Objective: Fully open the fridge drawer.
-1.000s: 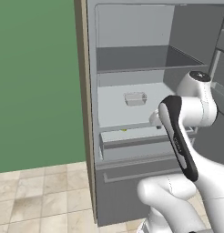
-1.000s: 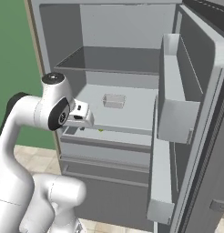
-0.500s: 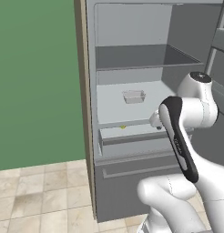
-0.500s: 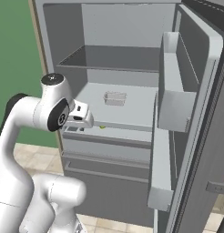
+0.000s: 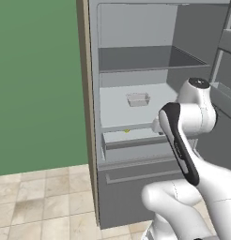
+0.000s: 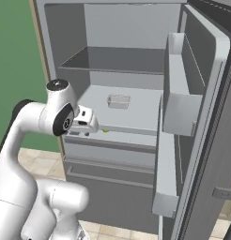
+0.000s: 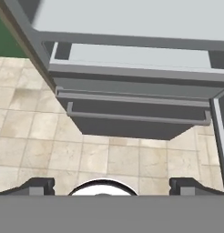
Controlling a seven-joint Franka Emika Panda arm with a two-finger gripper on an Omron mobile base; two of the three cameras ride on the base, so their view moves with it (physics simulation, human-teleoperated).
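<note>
small clear plastic tray [image 5: 138, 99] sits mid-shelf, back half. tiny yellow-green item [image 5: 127, 131] lies in front of the tray, near the shelf's front edge. tall flat grey panel with thin outlined handle [image 5: 136, 177] well below the tray. beige tiled floor [image 5: 37, 206] lower left, green wall [image 5: 37, 84] left of tray.

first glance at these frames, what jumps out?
The fridge stands wide open, its door swung far right with bins on its inner face. The white arm reaches in from the front, its gripper still short of the fridge drawer, which sits partly out below the shelf holding a small clear tray.
</note>
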